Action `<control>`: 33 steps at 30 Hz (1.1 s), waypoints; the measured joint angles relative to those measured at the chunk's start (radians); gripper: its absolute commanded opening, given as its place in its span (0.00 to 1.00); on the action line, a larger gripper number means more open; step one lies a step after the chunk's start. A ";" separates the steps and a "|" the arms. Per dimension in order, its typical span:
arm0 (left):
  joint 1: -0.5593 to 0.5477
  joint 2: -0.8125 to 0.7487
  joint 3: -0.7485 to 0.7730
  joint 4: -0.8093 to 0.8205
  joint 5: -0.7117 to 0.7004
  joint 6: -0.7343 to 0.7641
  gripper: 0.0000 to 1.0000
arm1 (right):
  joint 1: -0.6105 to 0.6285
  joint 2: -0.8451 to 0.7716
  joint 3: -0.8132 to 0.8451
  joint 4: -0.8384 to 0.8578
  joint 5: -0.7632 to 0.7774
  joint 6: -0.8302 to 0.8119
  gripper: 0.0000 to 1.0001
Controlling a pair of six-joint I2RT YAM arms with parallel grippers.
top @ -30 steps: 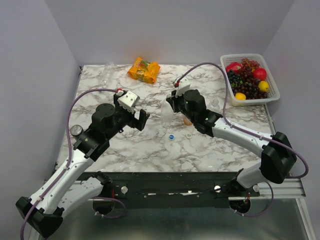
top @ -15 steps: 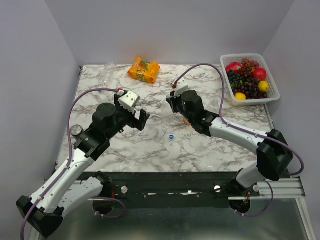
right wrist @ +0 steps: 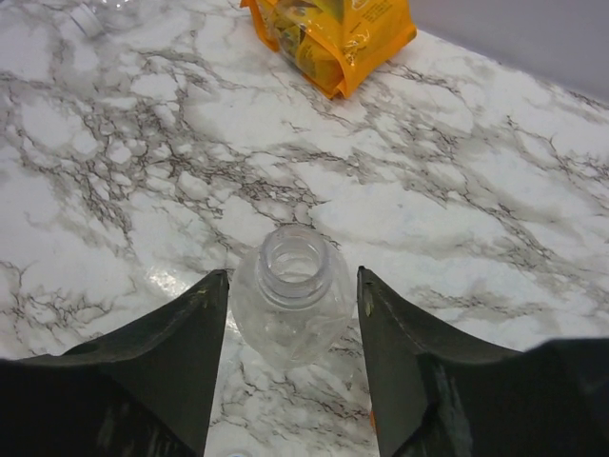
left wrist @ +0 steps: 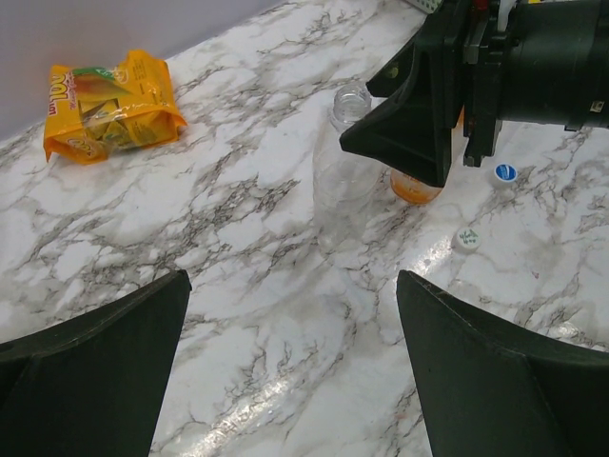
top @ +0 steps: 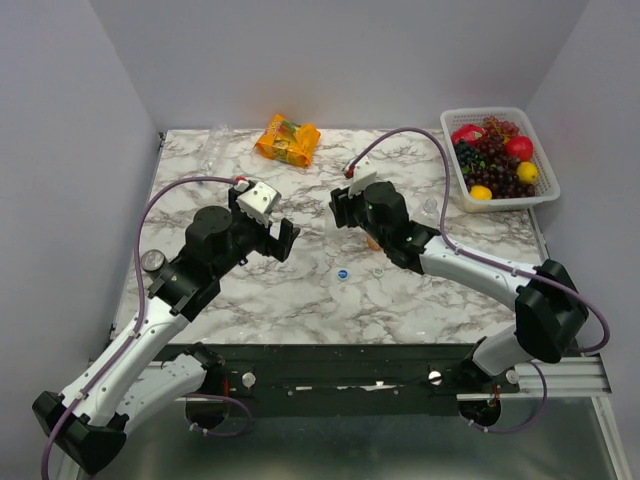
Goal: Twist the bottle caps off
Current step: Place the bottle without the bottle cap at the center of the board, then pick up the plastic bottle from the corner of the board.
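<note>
An uncapped clear bottle stands upright between the fingers of my right gripper, which is open, with a thin gap on each side. In the left wrist view the same bottle is right beside the right gripper. The orange bottle is half hidden behind that gripper. A blue cap and a white cap lie loose on the marble. My left gripper hangs wide open over bare marble, left of the bottle, holding nothing.
An orange snack packet lies at the back. A clear bottle lies at the back left, another is near the white fruit basket at the back right.
The right gripper's jaws have parted from the clear bottle, and that arm has shifted slightly down. The left arm has not moved.
</note>
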State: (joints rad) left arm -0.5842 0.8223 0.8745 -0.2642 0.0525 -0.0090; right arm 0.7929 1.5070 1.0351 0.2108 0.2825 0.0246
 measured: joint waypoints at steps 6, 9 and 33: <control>0.000 0.000 0.000 0.000 0.000 0.000 0.99 | 0.000 -0.016 0.000 -0.020 -0.018 0.001 0.72; 0.000 0.000 0.000 0.000 0.000 0.000 0.99 | 0.000 -0.027 0.002 -0.033 -0.028 0.001 0.73; 0.525 0.392 0.155 -0.004 0.070 -0.070 0.99 | 0.000 -0.319 0.118 -0.199 -0.177 0.048 0.73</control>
State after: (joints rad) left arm -0.0593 1.2140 1.0294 -0.2684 0.1226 -0.0792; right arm 0.7929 1.1885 1.1534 0.0116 0.1059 0.0723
